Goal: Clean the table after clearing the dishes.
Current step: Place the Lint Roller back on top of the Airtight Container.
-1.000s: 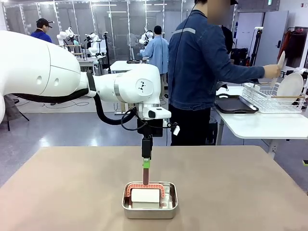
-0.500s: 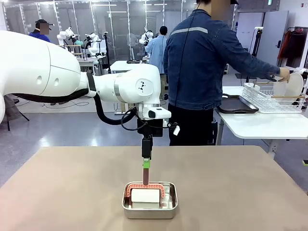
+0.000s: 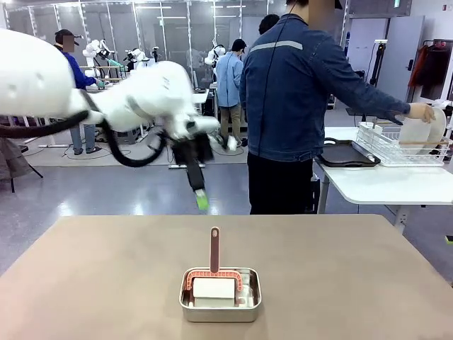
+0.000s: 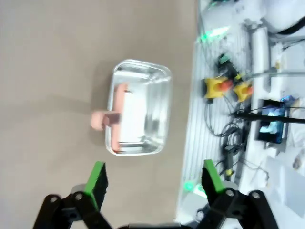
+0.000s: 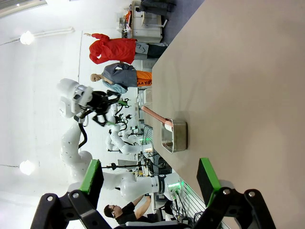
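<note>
Front and wrists sharing steel pan (image 3: 220, 295)

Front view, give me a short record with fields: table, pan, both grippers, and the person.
table: tan top, holds a steel pan
pan: near the front edge; white block and a reddish upright-handled tool inside
left gripper: open, raised above the table, holding nothing
right gripper: open, holding nothing
person: turned away, hand at a dish rack on a side table

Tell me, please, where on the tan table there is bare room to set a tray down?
The table is bare to the left and right of the steel pan, and beyond it toward the far edge where the person stands. The only crowded spot is the pan itself, with the brush standing in it.
</note>
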Robot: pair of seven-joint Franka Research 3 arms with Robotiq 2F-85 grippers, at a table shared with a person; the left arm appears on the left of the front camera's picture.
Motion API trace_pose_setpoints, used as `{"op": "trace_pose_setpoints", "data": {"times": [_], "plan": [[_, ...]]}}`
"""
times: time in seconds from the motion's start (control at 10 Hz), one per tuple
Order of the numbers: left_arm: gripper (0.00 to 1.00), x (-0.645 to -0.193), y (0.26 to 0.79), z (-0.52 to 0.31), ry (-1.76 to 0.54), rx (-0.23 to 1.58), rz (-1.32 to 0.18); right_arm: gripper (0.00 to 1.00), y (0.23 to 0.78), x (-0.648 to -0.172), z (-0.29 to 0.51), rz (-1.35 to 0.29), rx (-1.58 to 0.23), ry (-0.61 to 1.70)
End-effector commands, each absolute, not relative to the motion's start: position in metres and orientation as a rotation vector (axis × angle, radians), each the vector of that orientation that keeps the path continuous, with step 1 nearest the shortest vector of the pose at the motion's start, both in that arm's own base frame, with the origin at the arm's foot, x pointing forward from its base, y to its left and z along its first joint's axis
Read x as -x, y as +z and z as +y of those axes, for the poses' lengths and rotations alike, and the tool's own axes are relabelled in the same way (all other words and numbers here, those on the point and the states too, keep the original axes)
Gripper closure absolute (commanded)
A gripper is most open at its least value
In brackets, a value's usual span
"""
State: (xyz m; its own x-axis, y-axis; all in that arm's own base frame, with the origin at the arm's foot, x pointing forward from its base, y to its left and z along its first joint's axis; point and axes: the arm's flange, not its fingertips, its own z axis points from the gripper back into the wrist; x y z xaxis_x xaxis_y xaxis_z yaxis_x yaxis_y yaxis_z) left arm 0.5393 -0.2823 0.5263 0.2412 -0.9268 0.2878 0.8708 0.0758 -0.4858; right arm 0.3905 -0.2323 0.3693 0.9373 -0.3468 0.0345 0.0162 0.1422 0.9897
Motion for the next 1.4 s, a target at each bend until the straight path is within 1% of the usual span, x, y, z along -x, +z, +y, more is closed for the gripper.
{"op": "trace_pose_setpoints", "data": {"times": [0.0, 0.1, 0.2, 0.3, 0.5, 0.7, 0.8, 0.9, 1.1, 1.2, 1.3], "plan": [[0.0, -0.496, 0.537, -0.183, -1.153, 0.967, -0.026, 0.0, 0.371, -0.389, -0.232, -0.292, -1.41, -0.254], [0.0, -0.474, 0.534, -0.118, -1.066, 1.124, -0.107, 0.0, 0.371, -0.389, -0.232, -0.292, -1.41, -0.254], [0.0, -0.455, 0.523, -0.048, -0.919, 1.23, -0.223, 0.0, 0.371, -0.389, -0.232, -0.292, -1.41, -0.254], [0.0, -0.437, 0.507, 0.004, -0.814, 1.31, -0.306, 0.0, 0.371, -0.389, -0.232, -0.292, -1.41, -0.254], [0.0, -0.387, 0.469, 0.113, -0.594, 1.408, -0.435, 0.0, 0.371, -0.389, -0.232, -0.292, -1.41, -0.254], [0.0, -0.357, 0.439, 0.172, -0.342, 1.393, -0.416, 0.0, 0.371, -0.389, -0.232, -0.292, -1.41, -0.254], [0.0, -0.344, 0.425, 0.193, -0.28, 1.364, -0.437, 0.0, 0.371, -0.389, -0.232, -0.292, -1.41, -0.254], [0.0, -0.333, 0.423, 0.215, -0.192, 1.323, -0.499, 0.0, 0.371, -0.389, -0.232, -0.292, -1.41, -0.254], [0.0, -0.331, 0.422, 0.24, -0.017, 1.269, -0.556, 0.0, 0.371, -0.389, -0.232, -0.292, -1.41, -0.254], [0.0, -0.333, 0.414, 0.25, 0.069, 1.2, -0.517, 0.0, 0.371, -0.389, -0.232, -0.292, -1.41, -0.254], [0.0, -0.339, 0.414, 0.255, 0.043, 1.153, -0.569, 0.0, 0.371, -0.389, -0.232, -0.292, -1.41, -0.254]]}}
